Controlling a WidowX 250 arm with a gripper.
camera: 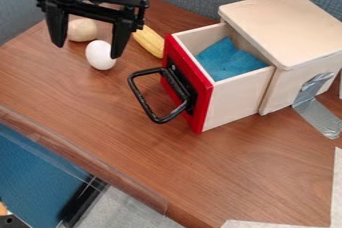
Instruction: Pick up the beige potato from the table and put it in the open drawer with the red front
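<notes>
Your claw (87,51) is at the upper left, its fingers spread with a gap between them. The white egg (99,56) is the thing nearest its tips, on the counter (127,157); you can't tell from here whether the right-hand finger in the view touches it. Just behind the egg you have a round beige thing (82,30), partly hidden by the claw, and to the right of them a yellow corn cob (149,41) lies slantwise. Over on your right is a wooden box (284,27) with its drawer (234,94) pulled open. Its red front (202,102) has a black handle (141,100), and inside you can see a blue cloth (230,64). Silver tape (320,117) runs from the box's side onto the counter.
</notes>
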